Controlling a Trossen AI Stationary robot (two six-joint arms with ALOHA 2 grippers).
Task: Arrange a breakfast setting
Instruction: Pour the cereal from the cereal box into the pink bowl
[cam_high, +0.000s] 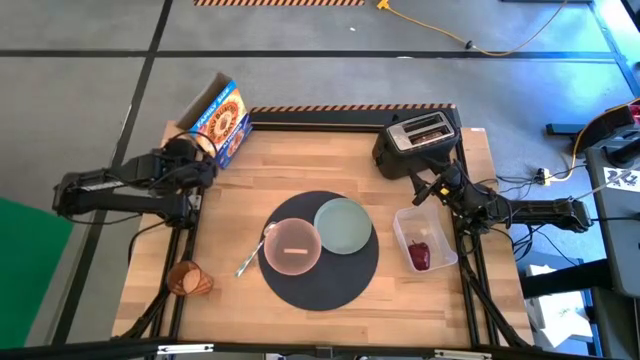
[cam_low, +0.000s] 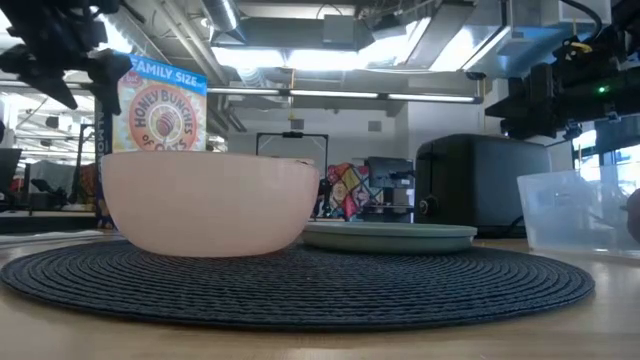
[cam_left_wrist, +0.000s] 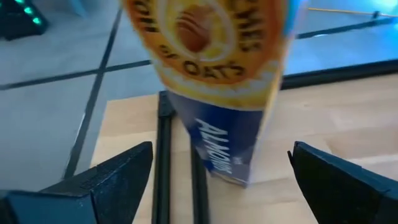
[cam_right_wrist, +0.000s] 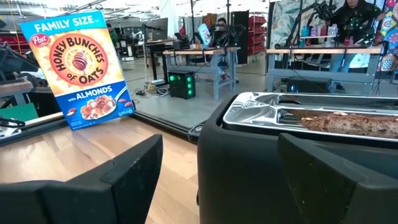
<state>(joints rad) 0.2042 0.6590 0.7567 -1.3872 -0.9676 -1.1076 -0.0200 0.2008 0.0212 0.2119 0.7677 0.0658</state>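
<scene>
**Left gripper wide at the cereal box, right gripper parked at the toaster**

Over at the far left corner of the table (cam_high: 300, 150), the left gripper (cam_high: 205, 165) sits with its jaws spread apart, fingers (cam_left_wrist: 112, 180) on either side of the cereal box (cam_high: 222, 120) but not touching it. The box stands on that corner, leaning a little (its front is a blur in the left wrist view, it is that close).

Across the table, the right gripper (cam_high: 432, 188) is near the right edge, just in front of the black toaster (cam_high: 418, 142), jaws parted and holding nothing. A toast slice (cam_right_wrist: 348, 123) lies in the toaster's slot, browned on top.

Now the setting itself. The round dark mat (cam_high: 330, 285) lies in the middle of the table, toward the near edge. On it, the pink bowl (cam_high: 291, 247) takes the left half and the pale-green plate (cam_high: 344, 226) sits just beside it on the right, rims about touching. The spoon (cam_high: 252, 257) lies tilted at the mat's left rim, its bowl end up by the pink bowl, handle out on the wood.

The amber cup (cam_high: 188, 279) is on its side at the near left corner, well apart from the mat. Along the right edge, a clear tub (cam_high: 405, 225) holds the red fruit (cam_high: 419, 255).
</scene>
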